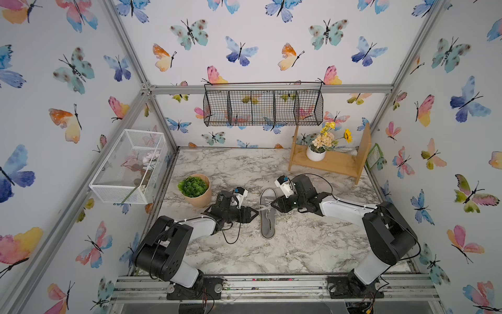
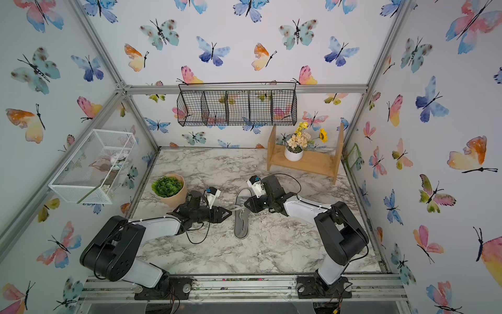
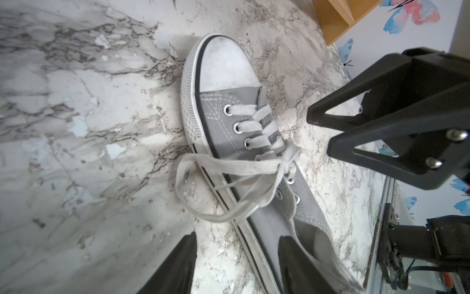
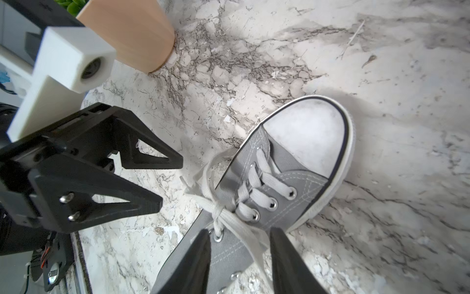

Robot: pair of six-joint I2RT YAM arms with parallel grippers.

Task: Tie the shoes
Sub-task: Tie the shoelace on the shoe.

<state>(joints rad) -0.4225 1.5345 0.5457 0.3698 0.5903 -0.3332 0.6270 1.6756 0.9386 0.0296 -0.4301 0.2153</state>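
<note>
Part-open, empty left tool point(image 1: 256, 213) and right tool point(image 1: 272, 203) either side of sneaker point(image 1: 267, 221); plant pot point(image 1: 202, 199) near left.

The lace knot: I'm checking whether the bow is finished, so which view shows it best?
The left wrist view: the lace knot sits close, sharp and unobstructed. The right wrist view also shows the lace knot near; in both top views it is tiny.
</note>
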